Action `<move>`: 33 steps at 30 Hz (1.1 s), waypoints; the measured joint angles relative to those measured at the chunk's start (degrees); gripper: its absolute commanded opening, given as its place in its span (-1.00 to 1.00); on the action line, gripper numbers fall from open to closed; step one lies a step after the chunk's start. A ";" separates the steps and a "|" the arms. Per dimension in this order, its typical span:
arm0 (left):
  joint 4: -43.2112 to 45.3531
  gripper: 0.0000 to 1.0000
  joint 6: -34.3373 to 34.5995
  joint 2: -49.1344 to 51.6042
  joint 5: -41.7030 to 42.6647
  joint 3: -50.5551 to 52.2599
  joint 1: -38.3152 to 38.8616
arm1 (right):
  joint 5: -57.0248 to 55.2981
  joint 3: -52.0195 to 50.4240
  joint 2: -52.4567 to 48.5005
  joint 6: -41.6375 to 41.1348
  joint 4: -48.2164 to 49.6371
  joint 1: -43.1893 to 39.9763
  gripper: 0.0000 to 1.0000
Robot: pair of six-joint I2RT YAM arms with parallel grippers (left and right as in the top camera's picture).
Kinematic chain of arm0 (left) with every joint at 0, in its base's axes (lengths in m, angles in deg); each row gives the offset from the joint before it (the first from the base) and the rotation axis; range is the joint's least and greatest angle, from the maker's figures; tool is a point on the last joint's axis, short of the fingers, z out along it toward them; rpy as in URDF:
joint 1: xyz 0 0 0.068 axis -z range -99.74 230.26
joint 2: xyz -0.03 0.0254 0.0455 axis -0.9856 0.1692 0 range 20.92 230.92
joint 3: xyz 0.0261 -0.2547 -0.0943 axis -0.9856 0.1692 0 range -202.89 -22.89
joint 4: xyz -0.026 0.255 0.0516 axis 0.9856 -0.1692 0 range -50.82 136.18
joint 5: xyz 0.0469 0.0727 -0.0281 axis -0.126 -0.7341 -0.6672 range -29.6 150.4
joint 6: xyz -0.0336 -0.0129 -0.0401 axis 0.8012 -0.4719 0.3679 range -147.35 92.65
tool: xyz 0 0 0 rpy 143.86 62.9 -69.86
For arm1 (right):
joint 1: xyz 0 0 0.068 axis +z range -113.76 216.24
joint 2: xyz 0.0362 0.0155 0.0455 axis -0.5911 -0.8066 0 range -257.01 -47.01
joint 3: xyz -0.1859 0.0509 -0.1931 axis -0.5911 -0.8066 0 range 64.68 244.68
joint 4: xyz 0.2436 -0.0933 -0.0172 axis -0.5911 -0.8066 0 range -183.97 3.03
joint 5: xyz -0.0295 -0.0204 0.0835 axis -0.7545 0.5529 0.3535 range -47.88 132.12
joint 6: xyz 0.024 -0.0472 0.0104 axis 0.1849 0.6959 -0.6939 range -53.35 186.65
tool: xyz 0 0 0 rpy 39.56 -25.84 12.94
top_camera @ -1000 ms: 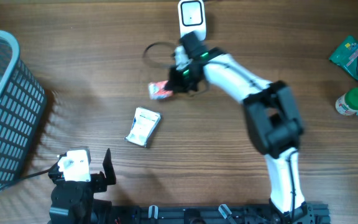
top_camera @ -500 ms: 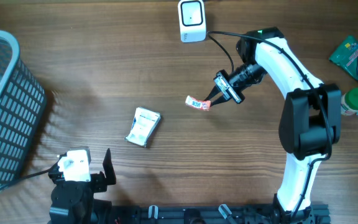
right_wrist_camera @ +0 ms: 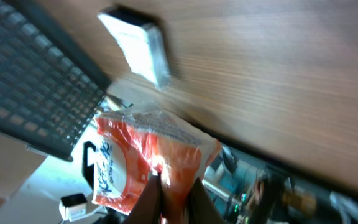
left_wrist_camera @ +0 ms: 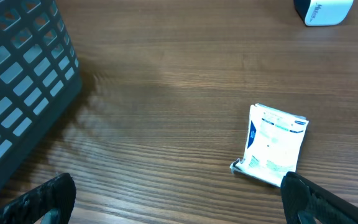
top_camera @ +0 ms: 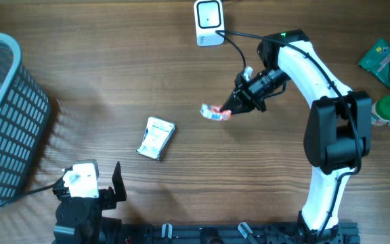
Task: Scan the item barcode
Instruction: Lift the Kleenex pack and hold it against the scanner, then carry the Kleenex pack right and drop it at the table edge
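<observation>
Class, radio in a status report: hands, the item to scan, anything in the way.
Left hand open, empty. Right hand shut on red packet, short of the scanner. Nothing between packet and scanner.

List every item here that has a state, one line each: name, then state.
right gripper: shut on the orange packet
orange packet: gripped, crumpled, between the scanner and the white packet
left gripper: open, holding nothing
white packet: lying flat on the table, untouched
scanner: standing at the table's far edge
basket: upright at the left
bottle: green cap on
green pouch: lying at the right edge
</observation>
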 measured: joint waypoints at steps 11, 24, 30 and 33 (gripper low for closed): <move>0.00 1.00 0.00 0.00 0.00 0.00 0.00 | -27.26 -0.44 0.00 -9.70 49.64 2.64 -0.91; -0.02 1.00 0.00 0.00 -0.02 0.00 0.00 | -49.62 -0.57 -5.05 17.94 94.64 9.35 -0.91; 0.00 1.00 0.00 0.00 -0.02 0.00 0.00 | -50.97 -0.74 -16.20 17.97 110.01 9.29 -0.91; 0.00 1.00 0.00 0.00 0.00 0.00 0.00 | -51.43 -0.74 -16.65 17.99 114.73 9.29 -0.91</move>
